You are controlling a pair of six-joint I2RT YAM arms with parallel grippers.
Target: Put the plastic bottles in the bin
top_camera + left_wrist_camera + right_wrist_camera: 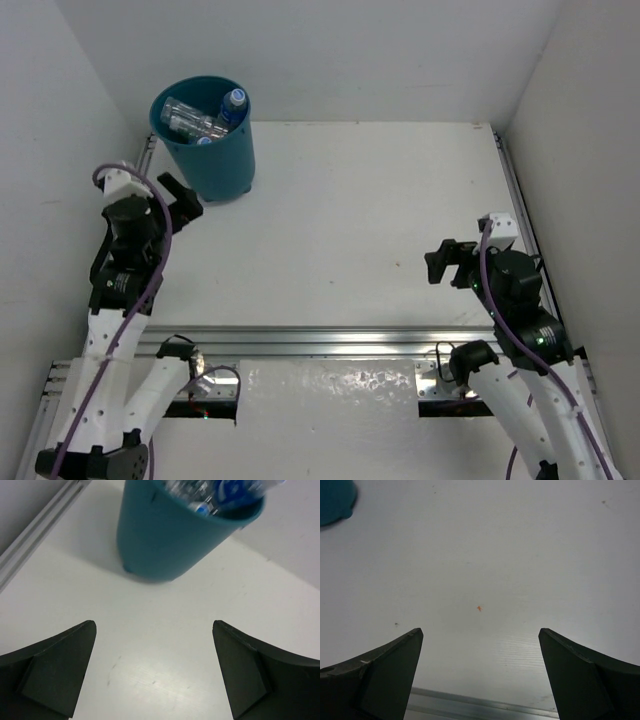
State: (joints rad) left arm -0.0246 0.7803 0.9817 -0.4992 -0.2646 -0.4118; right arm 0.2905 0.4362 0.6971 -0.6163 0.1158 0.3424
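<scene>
- From the top view, the bin stands upright on the white table, far out at about 11 o'clock, close to the back-left corner.
- The plastic bottles I can see lie inside the bin, stacked against one another; I make out clear bodies and one blue cap and label at the 1 o'clock side of the rim, but I cannot count them.
- The left gripper hovers just off the bin's 7 o'clock side, near its base and apart from the wall.
- On the left wrist camera its two dark fingers are spread wide with only bare table between them. The bin fills the 12 o'clock part of that view, blue-labelled plastic showing over the rim.
- The right gripper hovers at about 4 o'clock above the table, well apart from the bin, pointing towards 9 o'clock.
- Its wrist camera shows the jaws wide apart and holding nothing. A tiny orange speck lies on the table between and beyond them, and an aluminium rail runs at 6 o'clock.
- A sliver of the teal bin shows at 10 o'clock in that view.
</scene>
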